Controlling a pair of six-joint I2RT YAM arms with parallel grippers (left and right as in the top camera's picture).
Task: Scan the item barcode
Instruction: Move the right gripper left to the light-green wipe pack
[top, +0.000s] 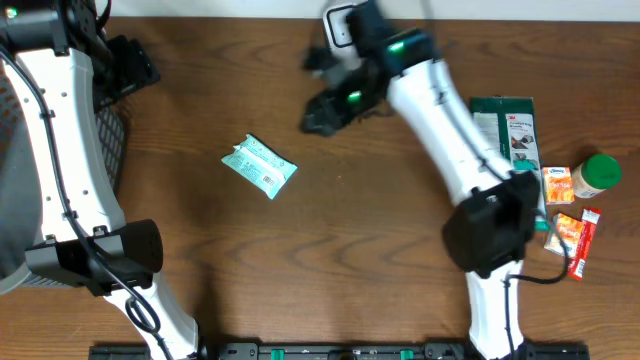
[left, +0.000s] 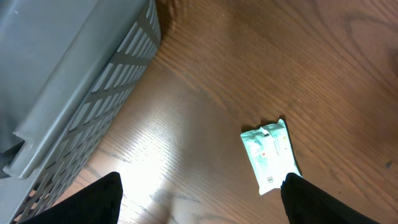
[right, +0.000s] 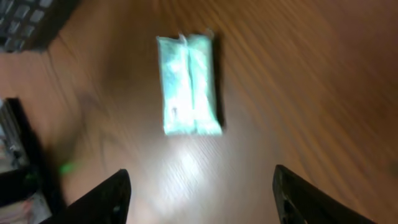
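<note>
At the 9 o'clock edge of the overhead view a grey slatted basket (top: 105, 140) is mostly cut off by the frame and covered by the left arm. The left wrist view shows only its side wall and rim. The left hand (left: 202, 180) sits toward 10 o'clock from the packet and well apart from it. Its fingers (left: 87, 199) are spread wide with nothing between them, and only their dark tips show at the bottom of that view.

The packet (top: 260, 166), pale green and white, lies flat on the bare bench (top: 380, 250) just to the 9 o'clock side of the middle, touching neither hand. A small dark printed patch sits near its 5 o'clock end, too small to read as a barcode.

The right hand (right: 200, 171) hangs toward 1 o'clock from the packet, released, with its fingers well apart and empty. It is smeared in the overhead view, and its own wrist view is blurred throughout, so the packet's print is lost there. In that view, dark shapes at 9 o'clock with a green glint cannot be made out.

A white box (top: 340, 25) at 12 o'clock is half hidden behind the right arm. Near 3 o'clock lie a green card (top: 505, 125), partly under the arm, a green-lidded jar (top: 598, 175) and small orange packs (top: 570, 232), with labels too small to read.
</note>
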